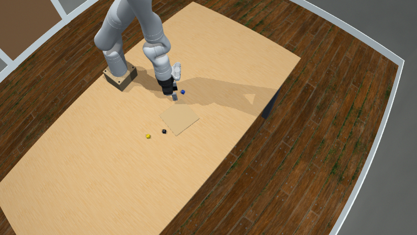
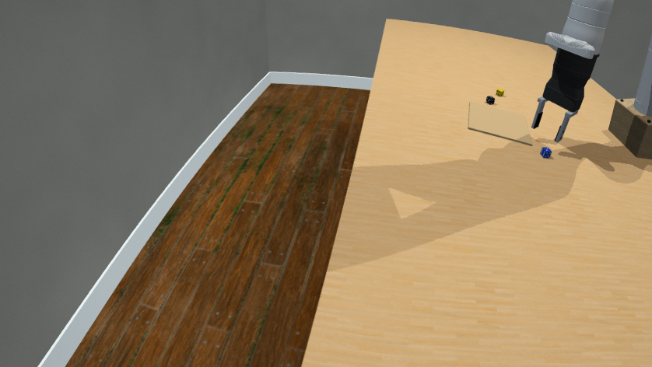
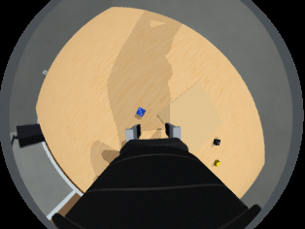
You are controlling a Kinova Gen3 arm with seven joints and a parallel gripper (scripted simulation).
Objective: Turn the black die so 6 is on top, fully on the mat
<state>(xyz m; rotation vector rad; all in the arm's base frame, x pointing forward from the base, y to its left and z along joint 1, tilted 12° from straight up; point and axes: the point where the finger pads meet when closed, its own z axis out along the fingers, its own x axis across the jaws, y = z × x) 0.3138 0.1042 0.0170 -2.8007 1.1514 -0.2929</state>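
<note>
The black die (image 1: pixel 164 131) (image 2: pixel 489 99) (image 3: pixel 217 142) lies on the bare table, just off the mat's edge; its pips are too small to read surely. The thin tan mat (image 1: pixel 178 119) (image 2: pixel 497 120) (image 3: pixel 194 112) lies flat and bears no die. The yellow die (image 1: pixel 148 136) (image 2: pixel 499 92) (image 3: pixel 217 163) lies near the black die, farther from the mat. The blue die (image 1: pixel 182 91) (image 2: pixel 545 152) (image 3: pixel 141 112) lies beyond the mat's opposite side. My gripper (image 1: pixel 174 92) (image 2: pixel 546 133) (image 3: pixel 152 128) is open and empty, above the table near the blue die, away from the black die.
The arm's wooden base block (image 1: pixel 121 77) (image 2: pixel 632 127) stands at the table's edge. The arm's shadow falls across the table, over the blue die and a corner of the mat. The three dice lie apart from each other.
</note>
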